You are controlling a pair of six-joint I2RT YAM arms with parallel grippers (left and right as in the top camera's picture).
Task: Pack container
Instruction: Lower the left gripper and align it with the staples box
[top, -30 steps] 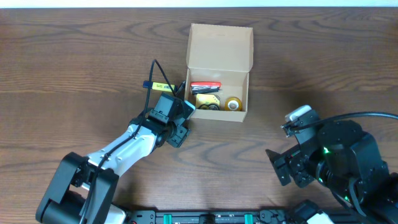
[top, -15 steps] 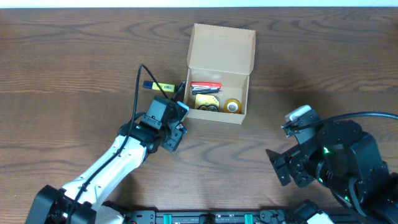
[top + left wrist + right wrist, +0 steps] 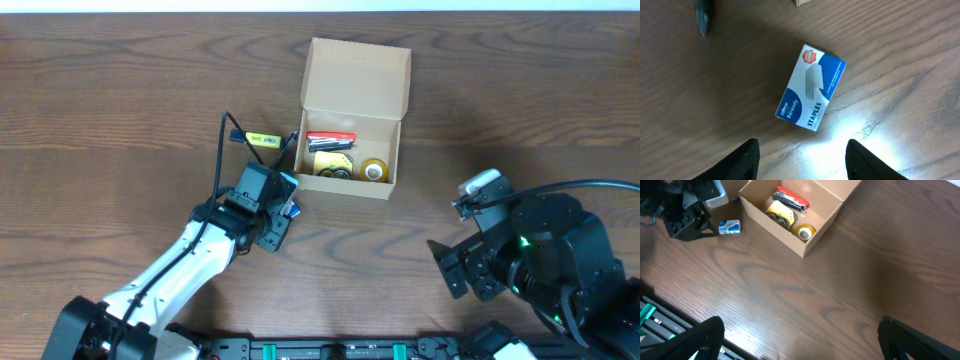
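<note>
I am looking at the container, a plain tan cardboard box. It is sitting on the wooden table, toward the far side and near the middle. Its lid is standing open at the back. A red thing is lying inside near the back wall. A yellow thing is lying in front of it, and a little yellow roll is sitting in the front right corner. Just to the left of the box, a small yellow and blue thing is lying on the table. Near the box's front left corner, a small blue and white box of staples is lying flat on the wood, turned at a slant. My left gripper is hanging right by the staples. Its two fingers are apart and nothing is sitting between them; the staples are lying just past the tips. My right gripper is waiting well off to the right of the container. Its fingers are spread very wide and are holding nothing.
</note>
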